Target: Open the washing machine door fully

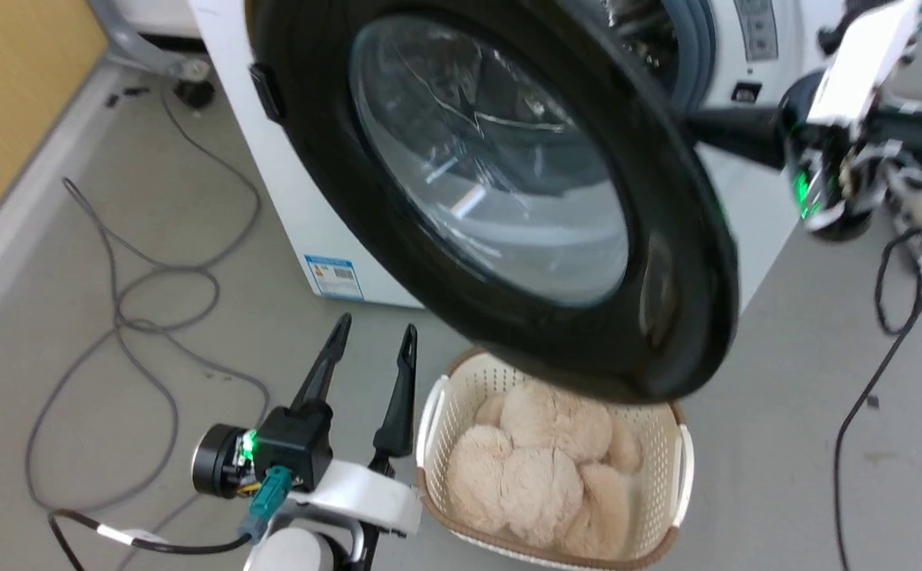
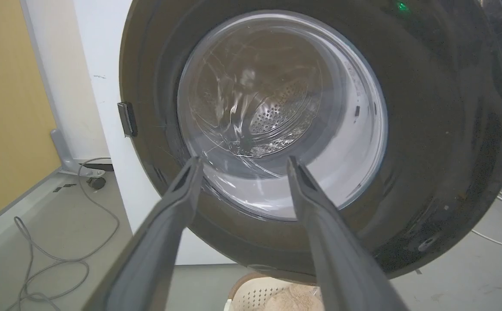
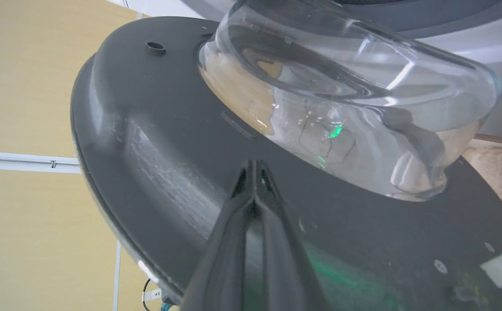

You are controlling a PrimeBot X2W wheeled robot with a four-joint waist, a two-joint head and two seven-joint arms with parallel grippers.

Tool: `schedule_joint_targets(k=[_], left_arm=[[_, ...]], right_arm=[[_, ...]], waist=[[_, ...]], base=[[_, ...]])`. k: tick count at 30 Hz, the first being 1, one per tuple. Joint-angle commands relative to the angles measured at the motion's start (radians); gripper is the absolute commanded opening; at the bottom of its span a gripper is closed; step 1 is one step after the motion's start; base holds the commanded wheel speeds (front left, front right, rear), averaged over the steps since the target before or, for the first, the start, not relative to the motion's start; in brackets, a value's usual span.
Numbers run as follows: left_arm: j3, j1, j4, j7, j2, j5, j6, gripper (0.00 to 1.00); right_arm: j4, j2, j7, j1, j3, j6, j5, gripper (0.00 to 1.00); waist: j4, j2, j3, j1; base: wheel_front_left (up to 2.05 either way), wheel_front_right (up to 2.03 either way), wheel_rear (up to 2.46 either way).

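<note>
The washing machine door (image 1: pixel 667 262) stands swung well out from the washing machine (image 1: pixel 302 206). The right gripper (image 3: pixel 253 168), fingers pressed together and empty, sits between door and machine; the left gripper (image 1: pixel 375 333) hangs spread wide before the machine.

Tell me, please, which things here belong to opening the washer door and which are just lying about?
Job in hand: washing machine door, partly open; washing machine; right gripper, shut, at the door's inner face; left gripper, open, empty.
Lying about: laundry basket with fluffy beige items; grey cables.
</note>
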Motion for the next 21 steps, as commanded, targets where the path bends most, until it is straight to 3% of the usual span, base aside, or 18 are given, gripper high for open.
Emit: schedule_joint_targets(k=[1,21], left_arm=[[0.003,0.017,0.007,-0.005,0.002,0.009,-0.007,1.00],[0.013,0.081,0.049,-0.005,0.006,0.045,-0.039,1.00]], right_arm=[[-0.023,0.009,0.007,0.044,0.001,0.001,0.016,0.00],[-0.301,0.023,-0.051,0.324,0.060,0.001,0.136,0.00]], waist=[[0.012,0.0000,-0.024,0.0001],[0.029,0.0000,-0.096,0.0001]], base=[[0.00,0.00,0.00],[0.00,0.00,0.00]])
